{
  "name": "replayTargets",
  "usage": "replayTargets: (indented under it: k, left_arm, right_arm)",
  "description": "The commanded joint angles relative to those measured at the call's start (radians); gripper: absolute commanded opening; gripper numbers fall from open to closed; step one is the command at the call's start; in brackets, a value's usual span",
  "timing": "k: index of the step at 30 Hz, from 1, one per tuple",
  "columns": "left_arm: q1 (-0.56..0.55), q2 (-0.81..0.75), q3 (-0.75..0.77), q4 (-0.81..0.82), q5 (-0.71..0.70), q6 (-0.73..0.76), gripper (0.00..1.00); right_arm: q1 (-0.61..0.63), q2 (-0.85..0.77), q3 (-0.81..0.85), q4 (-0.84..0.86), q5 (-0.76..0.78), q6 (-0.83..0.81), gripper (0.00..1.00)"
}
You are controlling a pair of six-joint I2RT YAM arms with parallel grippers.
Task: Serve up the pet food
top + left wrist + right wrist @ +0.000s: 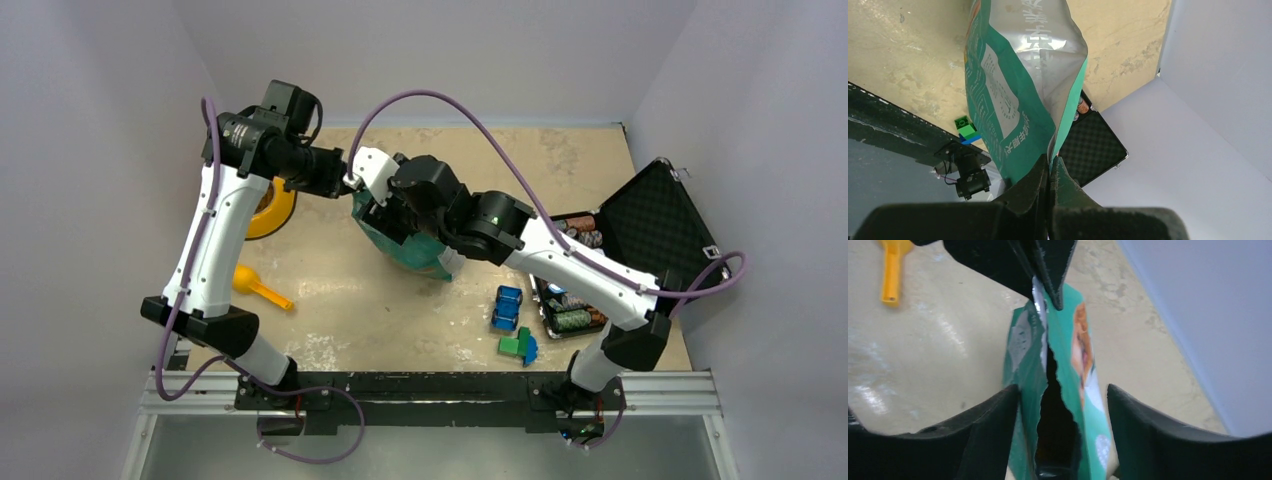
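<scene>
From above, both arms reach to mid-tabletop [400, 310], meeting over the teal pet food bag [415, 250]; a yellow scoop [258, 285] lies to the left.

The left wrist view shows white Chinese print on the bag's [1013, 100] green and silver panels, too skewed to read. The left claw [1050, 167] is pinched tight on the bag's edge.

In the right wrist view, the right claw [1063, 405] stands wide, its fingers [990, 430] straddling the torn-open bag mouth [1055, 410], the left finger against the bag. An orange animal picture shows; kibble is hidden inside.
</scene>
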Motion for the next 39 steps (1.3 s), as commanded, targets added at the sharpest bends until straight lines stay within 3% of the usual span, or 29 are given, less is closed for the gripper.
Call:
replayTargets:
  k: [1, 2, 3, 8, 11, 13, 16, 17, 18, 22, 24, 27, 39]
  left_arm:
    - [0.015, -0.069, 0.107, 0.064, 0.054, -0.051, 0.00]
    - [0.015, -0.067, 0.121, 0.054, 0.038, -0.045, 0.00]
    - [0.015, -0.065, 0.136, 0.045, 0.018, -0.037, 0.00]
    - [0.020, -0.067, 0.167, 0.022, -0.047, 0.000, 0.00]
    - [0.022, -0.069, 0.159, 0.027, -0.026, 0.000, 0.00]
    - [0.023, -0.070, 0.155, 0.028, -0.018, 0.004, 0.00]
    - [0.026, -0.073, 0.142, 0.033, -0.015, 0.010, 0.00]
    - [0.029, -0.076, 0.134, 0.036, -0.016, 0.013, 0.00]
    - [0.030, -0.080, 0.126, 0.040, -0.016, 0.014, 0.00]
    - [0.044, -0.093, 0.102, 0.047, -0.028, 0.018, 0.00]
    - [0.050, -0.095, 0.102, 0.049, -0.029, 0.020, 0.00]
    - [0.054, -0.090, 0.101, 0.053, -0.026, 0.019, 0.00]
    - [0.057, -0.026, 0.193, 0.020, -0.047, 0.063, 0.00]
  right_arm:
    - [0.031, -0.014, 0.054, 0.063, 0.217, -0.100, 0.42]
    - [0.042, -0.013, 0.042, 0.069, 0.309, -0.134, 0.10]
    - [0.055, -0.024, 0.027, 0.074, 0.370, -0.167, 0.00]
    - [0.067, -0.133, -0.067, 0.024, 0.285, -0.112, 0.00]
    - [0.057, -0.094, -0.051, -0.072, 0.301, -0.034, 0.22]
    - [0.057, -0.078, -0.046, -0.096, 0.316, -0.016, 0.26]
    - [0.057, -0.087, -0.053, -0.110, 0.339, -0.021, 0.19]
    - [0.057, -0.100, -0.067, -0.113, 0.348, -0.031, 0.05]
    - [0.057, -0.122, -0.083, -0.116, 0.348, -0.037, 0.00]
    - [0.057, -0.258, -0.226, -0.022, 0.322, -0.060, 0.00]
    - [0.056, -0.295, -0.284, -0.003, 0.329, -0.053, 0.19]
    - [0.049, -0.308, -0.330, -0.013, 0.333, -0.055, 0.00]
    - [0.046, -0.385, -0.278, -0.100, 0.088, 0.048, 0.00]
